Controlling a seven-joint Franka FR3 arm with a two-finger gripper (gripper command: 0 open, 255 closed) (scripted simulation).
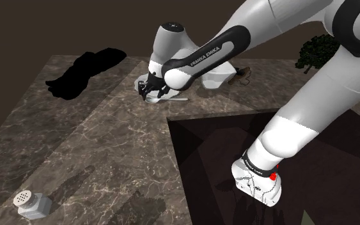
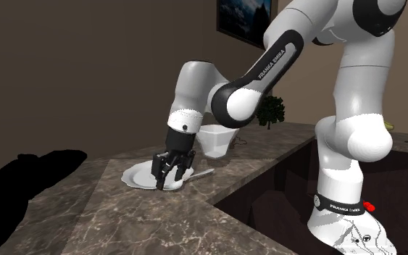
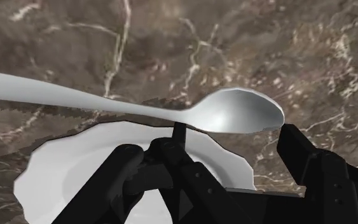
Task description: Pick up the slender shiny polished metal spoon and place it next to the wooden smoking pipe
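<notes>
Looking along the wrist camera, I see the gripper (image 3: 209, 143) low over the white plate (image 3: 63, 184), its fingers spread wide and neither one touching anything. The grey spoon (image 3: 234, 111) lies alongside the plate's rim just beyond the fingertips. Its bowl rests on the marble counter (image 3: 266, 44).
</notes>
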